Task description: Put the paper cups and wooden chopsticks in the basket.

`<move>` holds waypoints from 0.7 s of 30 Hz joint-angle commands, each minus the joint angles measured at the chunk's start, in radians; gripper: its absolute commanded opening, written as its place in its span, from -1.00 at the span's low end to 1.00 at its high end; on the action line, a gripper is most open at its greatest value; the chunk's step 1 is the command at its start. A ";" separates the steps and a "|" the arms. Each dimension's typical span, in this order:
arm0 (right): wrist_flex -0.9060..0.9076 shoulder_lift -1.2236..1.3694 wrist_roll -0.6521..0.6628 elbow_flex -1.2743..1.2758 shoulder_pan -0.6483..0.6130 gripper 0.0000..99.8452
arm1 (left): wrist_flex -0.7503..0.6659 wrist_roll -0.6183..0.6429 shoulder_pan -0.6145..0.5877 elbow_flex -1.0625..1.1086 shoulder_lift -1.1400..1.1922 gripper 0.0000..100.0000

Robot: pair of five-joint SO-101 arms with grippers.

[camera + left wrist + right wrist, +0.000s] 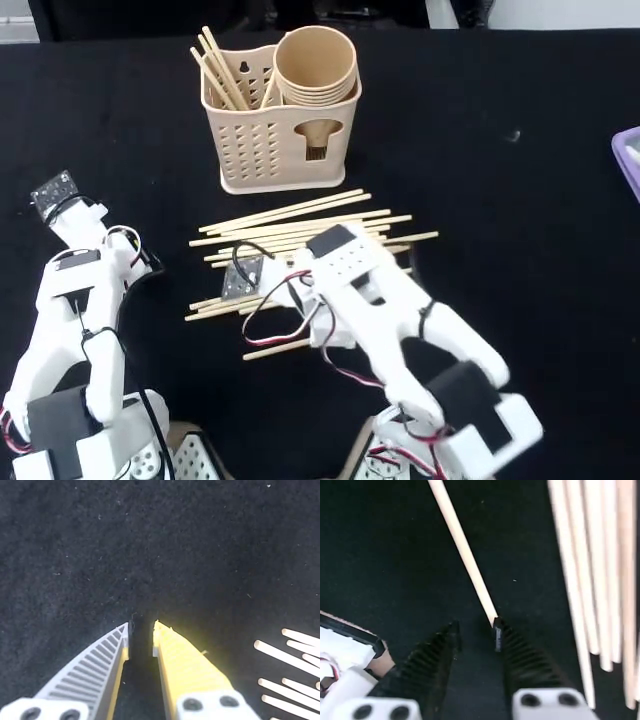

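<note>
A beige slotted basket (270, 150) stands at the back of the black table, holding a stack of paper cups (316, 62) and a few wooden chopsticks (220, 70). Several more chopsticks (300, 225) lie scattered in front of it. My right arm (360, 280) hangs over this pile. My right gripper (476, 627) is open just above the cloth, and the end of a single chopstick (465, 550) rests against one fingertip (496, 625). My left gripper (142, 625) sits low over bare cloth left of the pile, its fingers nearly together with nothing between them; chopstick ends (285, 652) show off to its side.
A purple container edge (628, 160) pokes in at the right side of the table. The left arm (80, 270) stands at the front left. Bare black cloth stretches to the right of the pile and around the basket.
</note>
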 commanded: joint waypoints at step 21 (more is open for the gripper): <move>-0.269 -0.107 0.008 0.220 0.028 -0.73 | 0.005 0.003 -0.002 -0.051 -0.005 -0.81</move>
